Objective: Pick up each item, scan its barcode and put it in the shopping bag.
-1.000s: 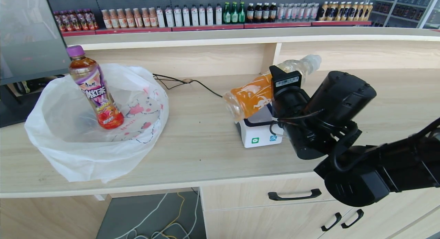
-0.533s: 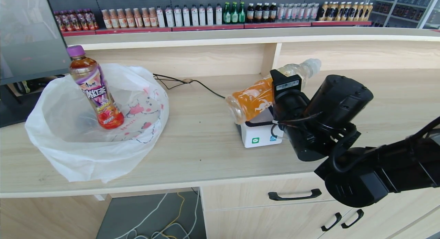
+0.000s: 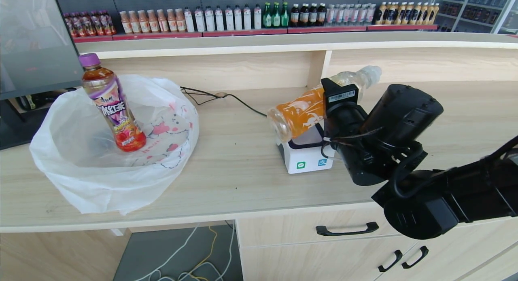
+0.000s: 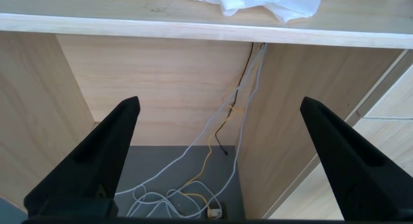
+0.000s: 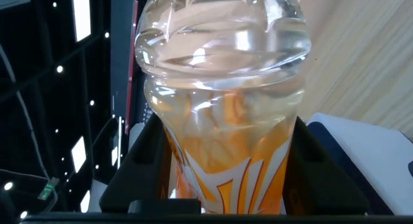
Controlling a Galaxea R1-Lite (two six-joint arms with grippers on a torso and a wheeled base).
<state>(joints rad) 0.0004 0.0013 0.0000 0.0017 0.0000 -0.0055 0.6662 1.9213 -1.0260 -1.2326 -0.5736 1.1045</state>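
An orange drink bottle (image 3: 301, 111) with a clear cap lies tilted in the air, its base just above the white barcode scanner (image 3: 303, 159) on the counter. My right gripper (image 3: 330, 107) is shut on its middle. In the right wrist view the bottle (image 5: 222, 121) sits between the fingers, with the scanner (image 5: 368, 153) beside it. A white plastic shopping bag (image 3: 101, 180) lies open at the counter's left, and a purple-capped tea bottle (image 3: 111, 105) stands tilted inside it. My left gripper (image 4: 219, 159) hangs open below the counter edge, holding nothing.
A black cable (image 3: 226, 97) runs along the counter behind the scanner. A dark monitor (image 3: 36, 42) stands at the far left. Drawers with black handles (image 3: 346, 229) sit under the counter. Loose cables (image 4: 213, 159) hang in the gap below.
My right gripper with the orange bottle dipped slightly toward the scanner, then rose again, ending a little farther right. The bag and the tea bottle have not moved.
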